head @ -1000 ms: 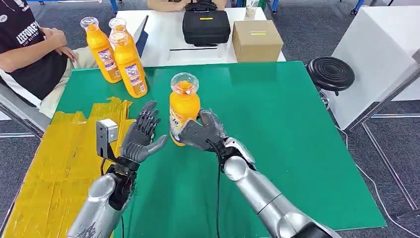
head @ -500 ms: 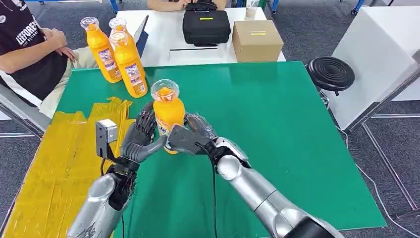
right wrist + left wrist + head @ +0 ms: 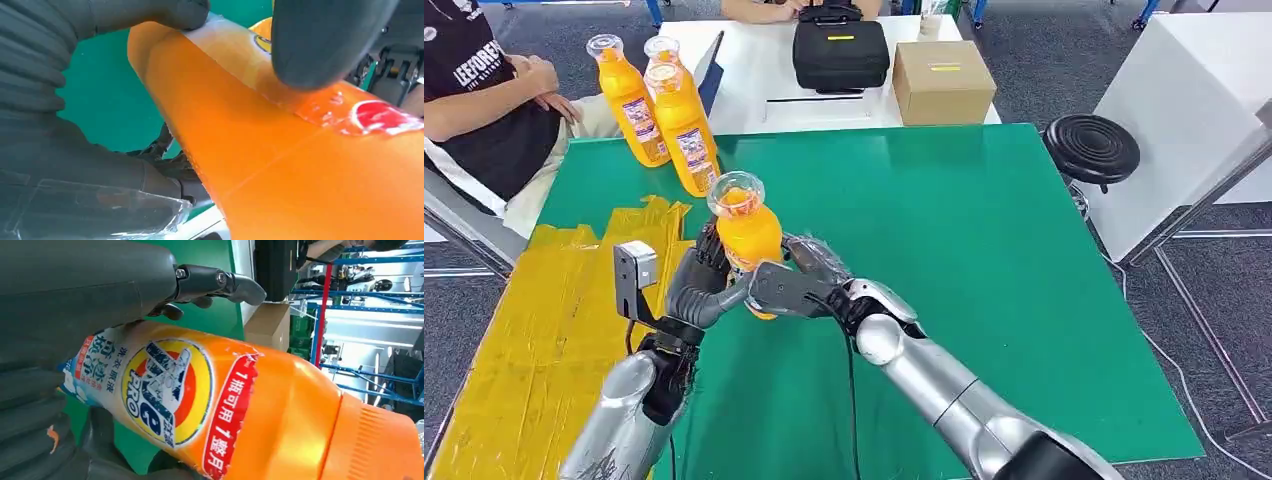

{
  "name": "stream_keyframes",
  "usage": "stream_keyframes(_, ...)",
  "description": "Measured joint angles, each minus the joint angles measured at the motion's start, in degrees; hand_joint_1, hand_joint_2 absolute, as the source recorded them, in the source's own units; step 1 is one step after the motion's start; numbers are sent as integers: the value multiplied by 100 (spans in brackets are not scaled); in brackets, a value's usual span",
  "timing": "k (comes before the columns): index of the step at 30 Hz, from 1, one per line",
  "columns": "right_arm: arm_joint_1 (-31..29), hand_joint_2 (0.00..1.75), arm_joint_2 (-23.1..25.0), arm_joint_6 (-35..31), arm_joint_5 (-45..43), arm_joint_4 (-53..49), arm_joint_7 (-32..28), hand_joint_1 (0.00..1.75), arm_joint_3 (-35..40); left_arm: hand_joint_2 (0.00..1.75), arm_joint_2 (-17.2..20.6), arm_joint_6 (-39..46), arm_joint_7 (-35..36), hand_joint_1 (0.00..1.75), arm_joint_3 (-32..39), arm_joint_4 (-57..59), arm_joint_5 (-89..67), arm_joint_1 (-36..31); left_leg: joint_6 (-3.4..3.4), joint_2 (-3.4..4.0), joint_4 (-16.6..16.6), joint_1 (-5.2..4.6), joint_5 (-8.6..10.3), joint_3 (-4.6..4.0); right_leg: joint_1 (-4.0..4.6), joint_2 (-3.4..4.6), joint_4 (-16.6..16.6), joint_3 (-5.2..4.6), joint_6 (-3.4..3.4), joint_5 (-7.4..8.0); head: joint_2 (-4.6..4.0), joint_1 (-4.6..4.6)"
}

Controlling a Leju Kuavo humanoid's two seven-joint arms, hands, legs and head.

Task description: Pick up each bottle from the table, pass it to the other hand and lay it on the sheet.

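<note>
- The orange plastic detergent bottle with a clear cap is held above the green desk, near the middle of the head view, a little toward 9 o'clock. It is almost upright, its cap leaning slightly toward 11 o'clock.
- The right hand grips the lower part of this bottle from the 3 o'clock side; its dark fingers are closed around the orange body and the label.
- The left hand is on the bottle's 9 o'clock side. In the left wrist view its thumb and fingers lie along the label; they touch the bottle, but I cannot tell if they already grip it firmly.
- The label shows a round blue, red and yellow emblem and a red band with white characters.
- The crinkled yellow plastic sheet lies on the desk at 8 o'clock from the bottle, just beside the left arm.
- Three more orange bottles stand upright and close together at the far corner of the desk, at 11 o'clock.
- A seated person with folded arms is beyond that corner, at 10 o'clock.
- On a white desk behind, at 12 o'clock, stand a black case and a brown cardboard box.
- A round black stool stands at 2 o'clock, beside the green desk.
</note>
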Motion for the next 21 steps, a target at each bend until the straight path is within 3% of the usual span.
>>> stream_keyframes(15,-255,175,17,85,-59,227,31,175,249,175,-7,218,-59,0,24,0,-144,36,0,0,0,0,0,0,0,0,0,0,0,0,0,0)
stream_keyframes(21,-389,175,22,87,-81,260,90,175,330,175,-42,948,-542,0,-2,-124,-1068,72,0,0,0,0,0,0,0,0,0,0,0,0,0,0)
